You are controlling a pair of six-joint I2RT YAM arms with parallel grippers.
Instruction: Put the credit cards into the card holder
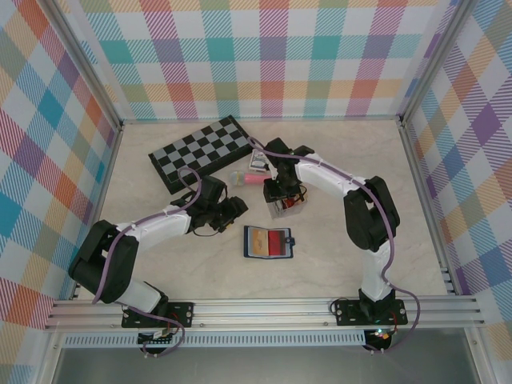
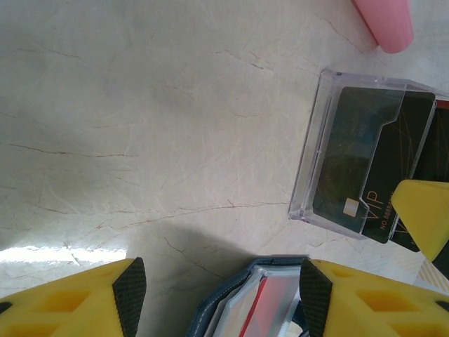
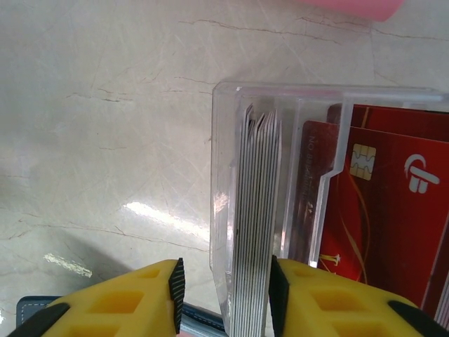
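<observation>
**Card transfer, mid-task.** The wallet [image 1: 268, 242] lay open on the table [image 1: 160, 264], near the front and between the two arms. We saw one red card [image 1: 277, 239] sitting in its slots.

Other credit cards [image 3: 382, 210] stood in a clear box [image 1: 286, 206] just behind the wallet. The right wrist view showed red ones with chips. The left wrist view showed a black card [image 2: 365, 151] marked VIP. A stack [image 3: 256, 225] of further cards, seen edge-on, stood against one wall of the box.

The right gripper [image 3: 224, 281] hung over the box with its fingers a narrow way apart, astride that stack and the box wall. We noted a gap between one pad [image 3: 177, 284] and the wall, so it clamped nothing.

The left gripper [image 2: 223, 281] sat low over the table just beside the wallet, with its fingers wide apart and empty. In its own view the wallet's end and the red card showed between them.

Farther out, a pink object [image 1: 244, 178] lay on the table just behind the box. A folded chessboard [image 1: 210, 152] lay beyond it, toward the back left. A small item [image 1: 258, 162] rested by the board's right corner — too small for us to identify.
</observation>
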